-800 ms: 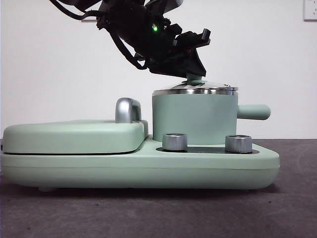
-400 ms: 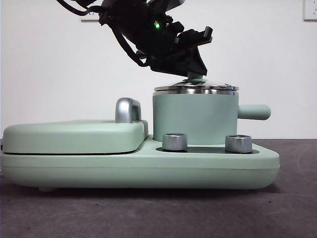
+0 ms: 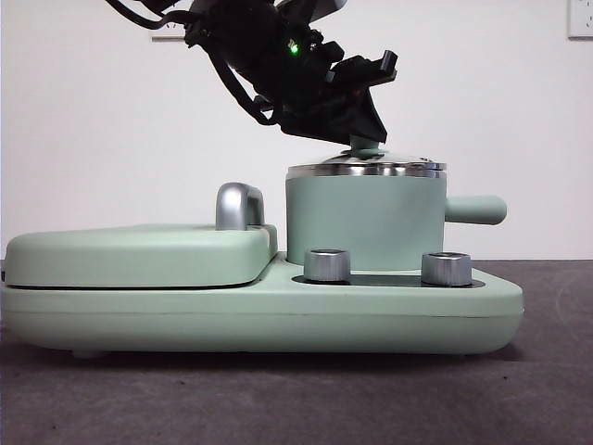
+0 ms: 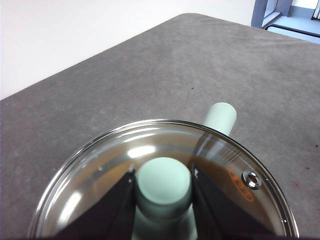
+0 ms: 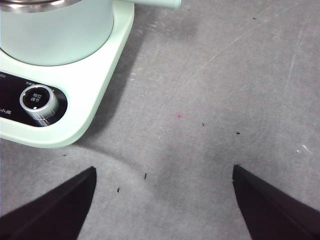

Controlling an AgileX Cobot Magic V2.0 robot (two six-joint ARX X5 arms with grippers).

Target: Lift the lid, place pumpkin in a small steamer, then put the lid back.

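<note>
The lid (image 3: 366, 168) rests on the small steamer (image 3: 361, 218), a mint-green pot with a stubby side handle (image 3: 474, 209). My left gripper (image 3: 364, 139) comes down from the upper left and is shut on the lid's mint-green knob (image 4: 163, 186), one jaw pressed on each side of it. Through the glass (image 4: 100, 175) I see only reflections and a brownish tint, so the pumpkin is hidden. My right gripper (image 5: 165, 200) hangs open over bare table beside the appliance's front corner, holding nothing.
The steamer stands on a mint-green base (image 3: 278, 315) with two steel dials (image 3: 326, 265) (image 3: 446, 269). A wide flat griddle cover (image 3: 139, 252) with a chrome handle (image 3: 238, 206) fills the base's left part. Grey table (image 5: 225, 100) lies around it.
The left gripper has risen slightly while gripping the knob, and the lid's left rim came up a little. In the last half second it has stayed almost still.
</note>
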